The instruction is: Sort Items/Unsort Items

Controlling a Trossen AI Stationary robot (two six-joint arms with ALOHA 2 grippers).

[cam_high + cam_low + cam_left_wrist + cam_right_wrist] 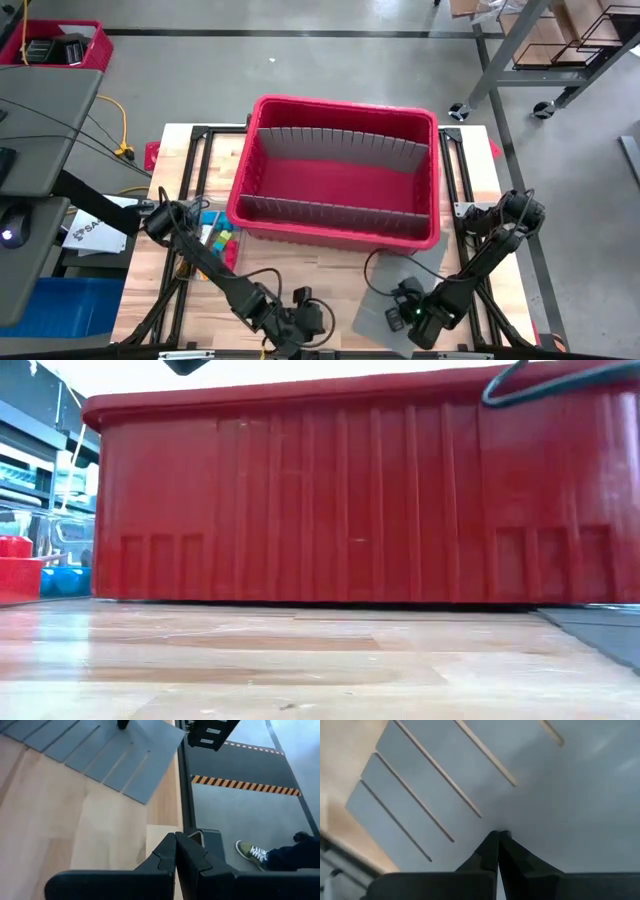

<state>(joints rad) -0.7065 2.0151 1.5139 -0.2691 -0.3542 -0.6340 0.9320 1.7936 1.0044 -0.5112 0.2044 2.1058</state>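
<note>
Small colourful blocks [222,238] lie clustered left of the bin [340,110].

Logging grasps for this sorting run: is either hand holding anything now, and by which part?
Nothing is held. The left hand and right hand are both shut empty, near the table's front edge, only the right one low.

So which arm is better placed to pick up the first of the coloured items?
Probably the left. The coloured items lie beside the red bin on the left arm's side. The left pincer and right pincer are both shut, near the table's front edge, only the right one low.
</note>
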